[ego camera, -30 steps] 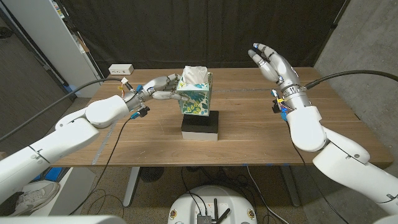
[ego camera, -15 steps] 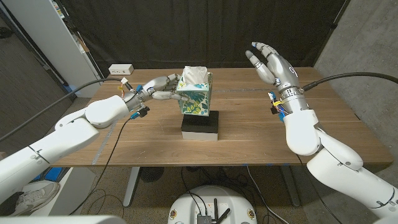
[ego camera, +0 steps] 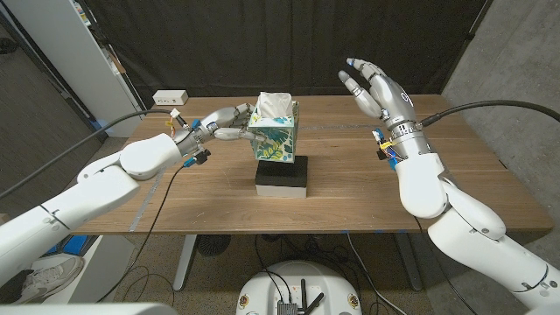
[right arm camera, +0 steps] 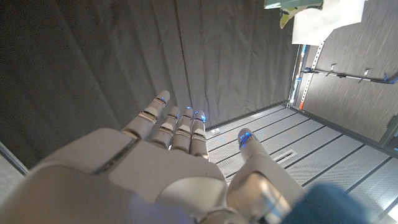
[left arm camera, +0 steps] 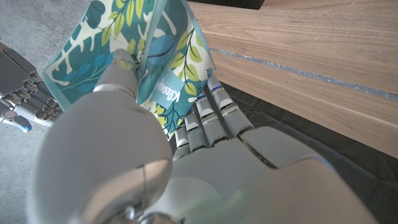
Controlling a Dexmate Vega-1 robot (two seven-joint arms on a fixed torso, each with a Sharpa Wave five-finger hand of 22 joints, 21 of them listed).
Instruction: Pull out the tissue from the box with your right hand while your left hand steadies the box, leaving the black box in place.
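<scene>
The right hand (ego camera: pixel 378 87) hovers high above the table (ego camera: pixel 367 166), fingers spread and holding nothing, well apart from the tissue box (ego camera: pixel 275 133). The left hand (ego camera: pixel 220 124) grips that box's side, steadying it in the air above the black box (ego camera: pixel 281 178). This looks like the approach: next, reach across and pinch the white tissue (ego camera: pixel 273 105) poking from the top

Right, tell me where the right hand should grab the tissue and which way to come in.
Probably best to pinch the white tuft of the tissue that stands up out of the top of the tissue box, coming down from above. The left hand grips the box's left side, so the top and right are free. The right hand hangs open, high to the right, and the box is held up above the black box.
</scene>
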